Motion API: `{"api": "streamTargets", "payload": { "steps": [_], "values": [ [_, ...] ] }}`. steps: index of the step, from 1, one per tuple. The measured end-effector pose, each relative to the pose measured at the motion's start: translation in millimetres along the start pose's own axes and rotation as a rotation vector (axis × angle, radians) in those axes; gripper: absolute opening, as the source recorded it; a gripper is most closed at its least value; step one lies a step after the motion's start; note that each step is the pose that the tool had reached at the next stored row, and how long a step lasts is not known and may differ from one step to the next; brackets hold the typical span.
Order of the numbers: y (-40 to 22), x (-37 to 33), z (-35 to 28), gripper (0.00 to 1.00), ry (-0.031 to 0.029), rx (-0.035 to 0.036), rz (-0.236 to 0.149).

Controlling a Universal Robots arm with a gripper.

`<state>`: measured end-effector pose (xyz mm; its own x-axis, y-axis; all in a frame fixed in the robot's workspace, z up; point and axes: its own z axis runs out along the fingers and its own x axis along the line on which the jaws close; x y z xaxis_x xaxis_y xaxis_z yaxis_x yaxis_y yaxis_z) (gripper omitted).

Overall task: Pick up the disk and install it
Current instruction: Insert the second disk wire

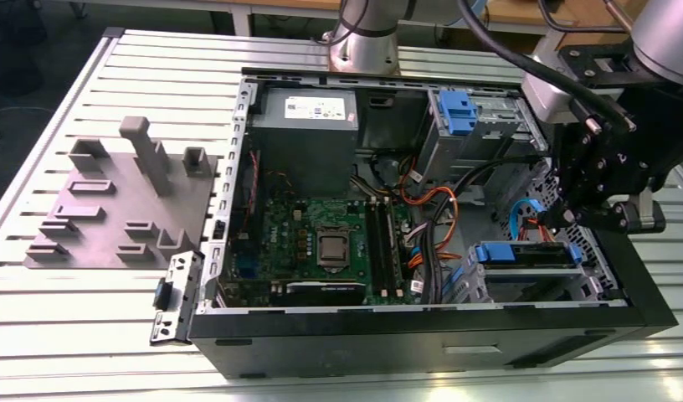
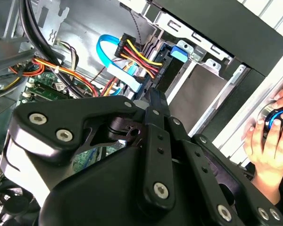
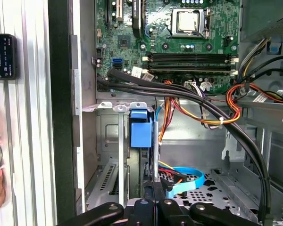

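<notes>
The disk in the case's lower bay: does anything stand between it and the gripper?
Yes, probably. In the exterior view the gripper hangs just above the disk, and a blue flat cable and red wires cross the gap between them. In the second wrist view the same cables lie right before the gripper.

A person's hand [image 2: 270, 141] is cut off at the right edge in the second wrist view. The gripper [image 1: 587, 219] fingertips are hidden among cables.

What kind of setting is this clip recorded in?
Probably a lab or workshop test bench: an open black desktop computer case lies on a slotted aluminium table, beside a grey plastic fixture plate, with a robot arm's black gripper over it.
</notes>
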<state>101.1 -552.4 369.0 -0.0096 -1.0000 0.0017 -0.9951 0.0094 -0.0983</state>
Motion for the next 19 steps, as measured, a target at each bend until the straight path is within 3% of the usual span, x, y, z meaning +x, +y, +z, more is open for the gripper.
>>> {"api": "streamTargets", "payload": {
  "steps": [6, 15, 16, 19],
  "values": [
    [0.0, -3.2, -0.7, 0.11, -0.0002, -0.0126, 0.000],
    [-0.1, -3.4, -0.8, 0.11, -0.0001, -0.0151, 0.000],
    [-0.3, -3.5, -0.8, 0.11, -0.0001, -0.0186, 0.000],
    [-0.5, -3.4, -0.7, 0.11, -0.0007, -0.0398, 0.000]
  ]
}}
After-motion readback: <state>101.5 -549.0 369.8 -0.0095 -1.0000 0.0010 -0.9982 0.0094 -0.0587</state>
